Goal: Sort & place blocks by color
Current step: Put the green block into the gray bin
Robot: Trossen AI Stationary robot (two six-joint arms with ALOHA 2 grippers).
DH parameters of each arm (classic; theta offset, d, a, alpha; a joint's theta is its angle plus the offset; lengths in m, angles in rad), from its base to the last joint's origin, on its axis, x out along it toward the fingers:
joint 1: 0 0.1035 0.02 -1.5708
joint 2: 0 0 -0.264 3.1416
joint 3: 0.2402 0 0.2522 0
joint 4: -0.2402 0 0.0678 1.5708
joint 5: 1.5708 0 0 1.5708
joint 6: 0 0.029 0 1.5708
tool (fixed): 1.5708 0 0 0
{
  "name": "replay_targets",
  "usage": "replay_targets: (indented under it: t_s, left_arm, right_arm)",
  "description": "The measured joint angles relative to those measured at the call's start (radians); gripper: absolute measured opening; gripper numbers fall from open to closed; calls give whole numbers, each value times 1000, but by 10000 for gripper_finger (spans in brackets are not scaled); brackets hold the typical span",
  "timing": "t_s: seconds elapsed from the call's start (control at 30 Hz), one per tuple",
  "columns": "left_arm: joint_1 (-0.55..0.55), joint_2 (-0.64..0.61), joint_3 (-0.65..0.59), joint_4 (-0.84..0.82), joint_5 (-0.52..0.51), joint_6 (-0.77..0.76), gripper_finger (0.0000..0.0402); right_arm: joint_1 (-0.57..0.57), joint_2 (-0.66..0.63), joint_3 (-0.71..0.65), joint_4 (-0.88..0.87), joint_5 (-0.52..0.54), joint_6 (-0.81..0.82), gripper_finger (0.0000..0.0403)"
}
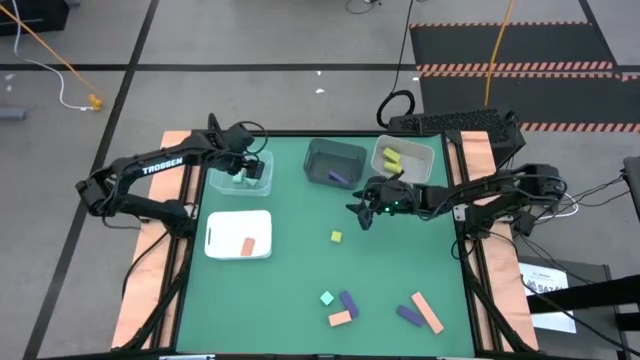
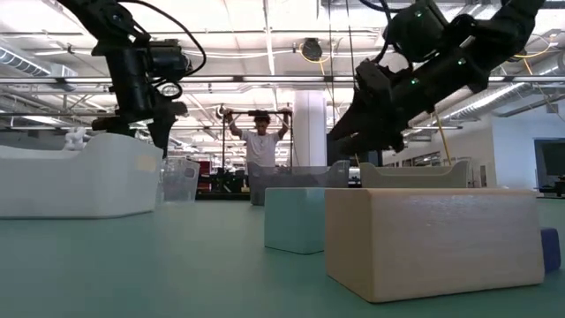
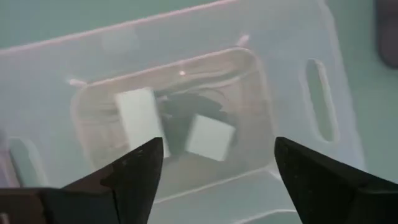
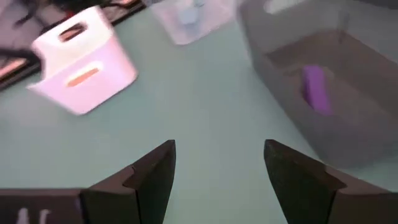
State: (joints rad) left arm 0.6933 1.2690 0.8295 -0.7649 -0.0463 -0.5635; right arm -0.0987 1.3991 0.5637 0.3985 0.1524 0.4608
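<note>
My left gripper is open and empty above the clear bin; its wrist view shows two mint-teal blocks lying on the bin's floor below the fingers. My right gripper is open and empty above the table mat, just near of the dark bin, which holds a purple block. A pale bin holds yellow-green blocks. A salmon block lies on the white tray.
Loose blocks lie on the mat: a yellow-green cube mid-table and, near the front edge, a mint cube, two purple pieces, a salmon block and a salmon bar. A person stands beyond the table.
</note>
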Motion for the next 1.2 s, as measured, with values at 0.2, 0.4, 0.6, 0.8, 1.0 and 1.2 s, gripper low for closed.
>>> replay_targets:
  t_s: [0.2, 0.4, 0.6, 0.8, 1.0, 1.2]
  left_arm:
    - [-20, -2, 0, 96, 209, -22, 302]
    - [-91, -7, 0, 222, 352, -52, 276]
    - [-161, -14, 0, 344, 363, -113, 255]
    - [-216, -14, 0, 456, 364, -165, 244]
    - [-261, -14, 0, 538, 364, -209, 243]
    - [-313, -14, 0, 592, 363, -296, 243]
  right_arm:
    - [33, 107, 0, 103, -29, -155, 235]
    - [92, 227, 0, 271, -31, -181, 235]
    - [161, 330, 2, 377, -27, -265, 235]
    - [214, 417, 4, 406, -25, -335, 235]
    - [239, 479, 4, 428, 50, -342, 235]
    - [239, 537, 5, 539, 57, -311, 235]
